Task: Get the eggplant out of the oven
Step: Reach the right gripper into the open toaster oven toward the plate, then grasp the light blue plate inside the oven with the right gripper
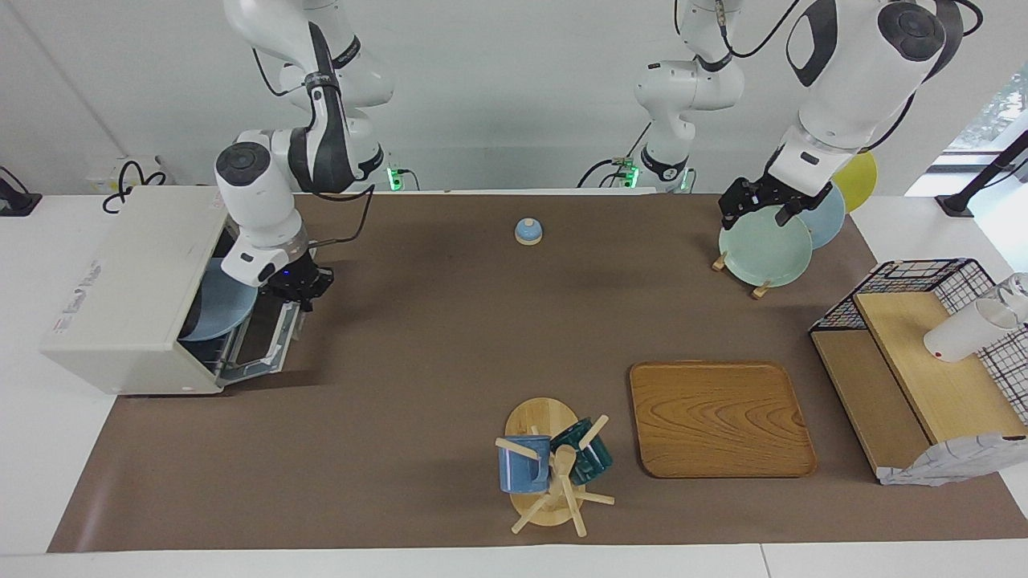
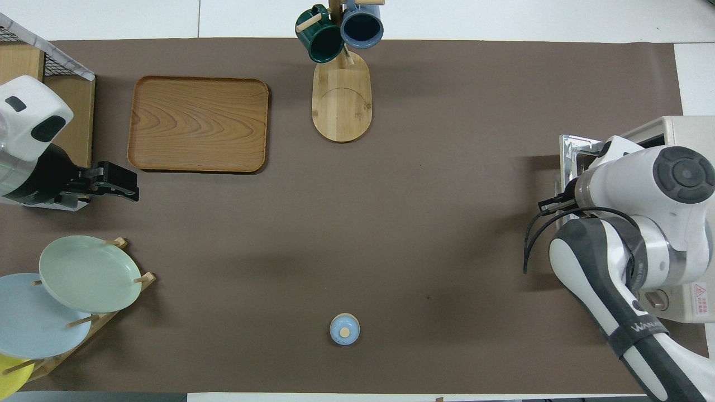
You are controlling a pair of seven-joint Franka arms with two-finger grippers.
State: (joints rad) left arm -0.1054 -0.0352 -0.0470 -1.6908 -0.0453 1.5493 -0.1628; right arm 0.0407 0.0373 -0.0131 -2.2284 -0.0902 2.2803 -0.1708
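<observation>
Right gripper fingers shut against the oven door's edge, door down; left gripper spread wide over plates.

A matt brown cover lies on the tabletop. The tray is smooth grained wood. The oven looks cream painted metal.

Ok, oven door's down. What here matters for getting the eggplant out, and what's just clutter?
In play: oven, door dropped open; right claw, shut at the door's edge. Eggplant not visible; only a blue plate shows inside.
Lying about: wooden tray, mug tree, racked plates with the open left claw over them, small blue dome, wire basket.
</observation>
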